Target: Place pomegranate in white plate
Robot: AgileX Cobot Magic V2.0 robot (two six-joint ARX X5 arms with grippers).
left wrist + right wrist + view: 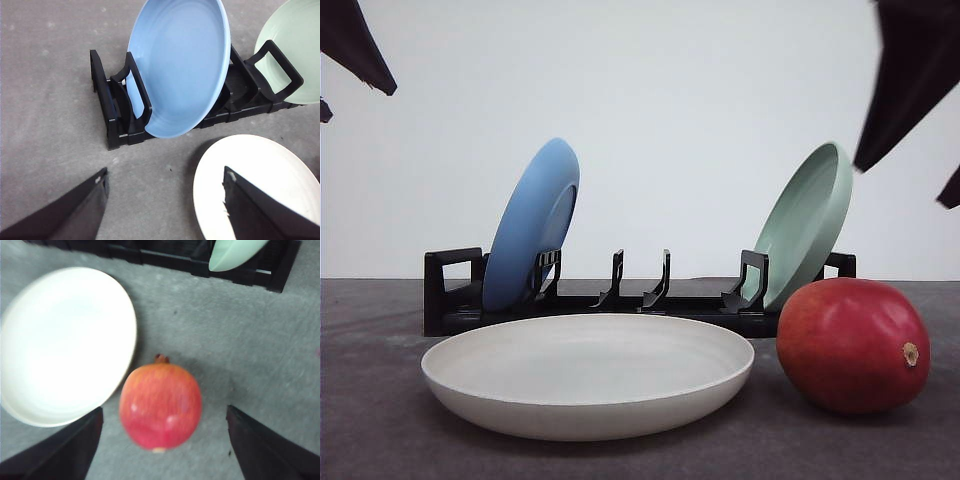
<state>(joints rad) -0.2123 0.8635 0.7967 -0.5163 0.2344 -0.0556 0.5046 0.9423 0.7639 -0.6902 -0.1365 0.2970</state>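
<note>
The pomegranate is a glossy red fruit lying on the grey table just right of the white plate, with its tan nub facing right. The plate is shallow, cream-coloured and holds nothing. In the right wrist view the pomegranate lies between the spread fingers of my right gripper, which is open and hovers above it, the white plate beside it. My left gripper is open with nothing in it, over bare table by the white plate's rim.
A black dish rack stands behind the plate. It holds a blue plate at its left end and a pale green plate at its right end, both leaning upright. Dark arm parts hang at the upper corners.
</note>
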